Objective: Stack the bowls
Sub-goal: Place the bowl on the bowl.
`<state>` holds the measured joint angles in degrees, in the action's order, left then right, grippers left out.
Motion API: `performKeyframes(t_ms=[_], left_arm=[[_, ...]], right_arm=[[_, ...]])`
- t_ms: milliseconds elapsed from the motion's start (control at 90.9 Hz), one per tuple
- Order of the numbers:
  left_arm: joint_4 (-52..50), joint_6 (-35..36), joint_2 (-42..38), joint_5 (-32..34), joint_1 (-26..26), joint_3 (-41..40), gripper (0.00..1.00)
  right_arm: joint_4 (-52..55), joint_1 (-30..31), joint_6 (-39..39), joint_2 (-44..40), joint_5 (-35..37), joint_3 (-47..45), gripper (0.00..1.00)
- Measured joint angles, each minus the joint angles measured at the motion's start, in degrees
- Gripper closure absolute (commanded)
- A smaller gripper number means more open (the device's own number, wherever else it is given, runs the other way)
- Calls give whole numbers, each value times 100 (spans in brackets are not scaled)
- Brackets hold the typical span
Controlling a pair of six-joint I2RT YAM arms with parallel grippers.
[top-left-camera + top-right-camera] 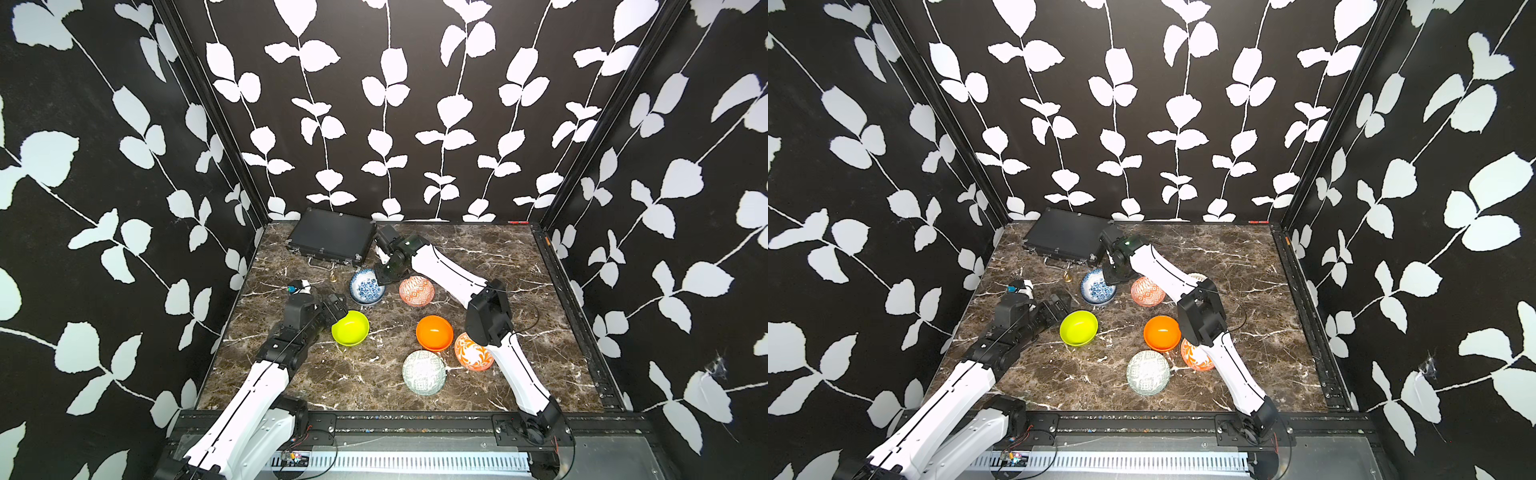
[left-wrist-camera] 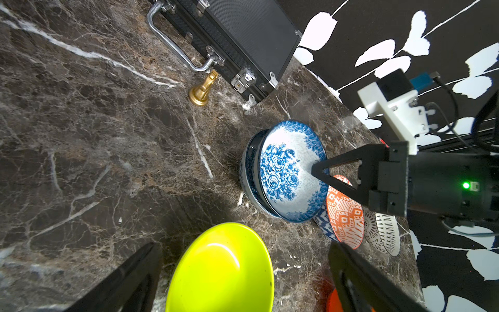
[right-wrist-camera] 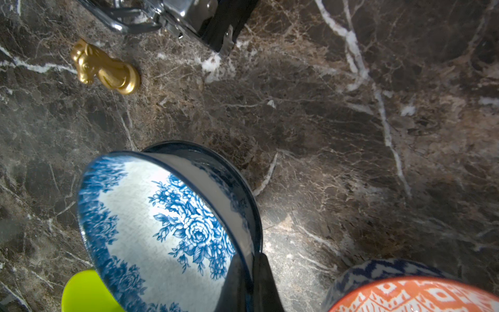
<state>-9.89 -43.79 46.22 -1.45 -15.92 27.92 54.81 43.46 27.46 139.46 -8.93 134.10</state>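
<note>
Blue flowered bowl [image 3: 162, 216], rim pinched in my right jaws, tilts inside its twin [image 3: 226, 175] (left jaws wide, lime bowl [image 2: 221, 270] between).

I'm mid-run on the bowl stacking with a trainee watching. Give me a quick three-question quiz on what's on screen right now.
1. True or false: the right gripper is shut on the rim of the upper blue floral bowl, which sits tilted in a second blue bowl.
2. The left gripper, by the lime bowl, is: A) open, B) shut on that bowl, C) out of view.
3. Fill in: the gold chess piece stands beside the black ____.

Key: 1 true. 2 A. 3 case.
</note>
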Motion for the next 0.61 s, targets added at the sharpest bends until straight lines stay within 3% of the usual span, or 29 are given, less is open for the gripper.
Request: performKeyframes(t_ms=[242,462,605], left_arm=[[0,-2,0,0,0,0,1],[0,-2,0,-2,0,0,1],[0,-2,0,-7,2,0,1]], right_arm=[[-4,20,0,0,61,0,92],[-39,24,46,0,57,0,72],[-52,39,68,0,61,0,71]])
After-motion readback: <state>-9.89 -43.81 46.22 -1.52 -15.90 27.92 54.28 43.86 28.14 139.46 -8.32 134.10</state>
